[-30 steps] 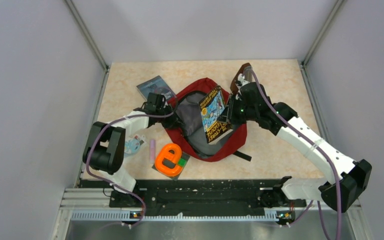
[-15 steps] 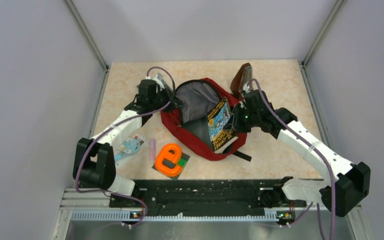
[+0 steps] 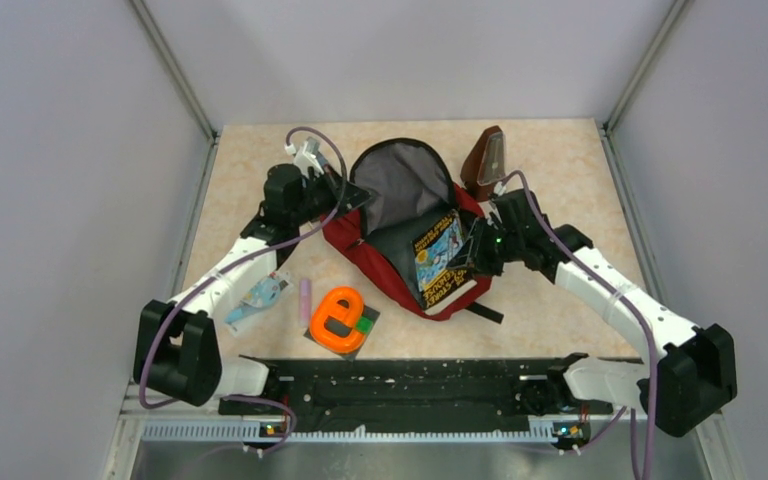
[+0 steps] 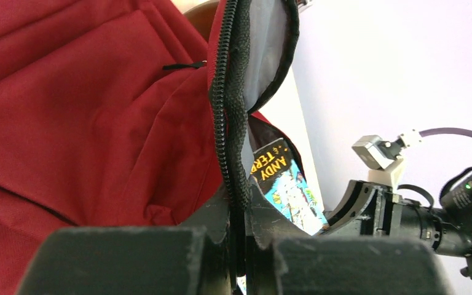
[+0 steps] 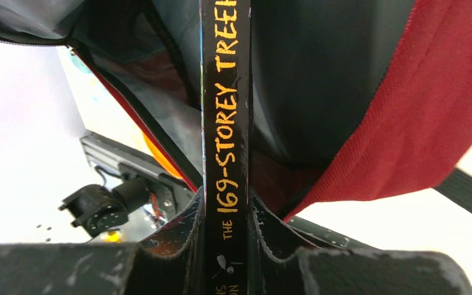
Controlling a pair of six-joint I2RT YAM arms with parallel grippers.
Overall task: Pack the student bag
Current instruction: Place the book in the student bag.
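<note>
Item: dark red fabric student bag, which lay open-mouthed on the beige counter.
- Left fingers were clenched on the bag's black zipper rim, lifting it.
- Right fingers grasped a black-spined paperback book, partly inside the bag.
- The step likely called for a taut, raised rim and the book slid deeper, clear of the zipper.

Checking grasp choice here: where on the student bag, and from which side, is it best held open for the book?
Grip the student bag by the black zipper edge of its raised mouth, coming from the left, as the left gripper does. That edge is a thin ridge standing free, and the book fills the right side.
</note>
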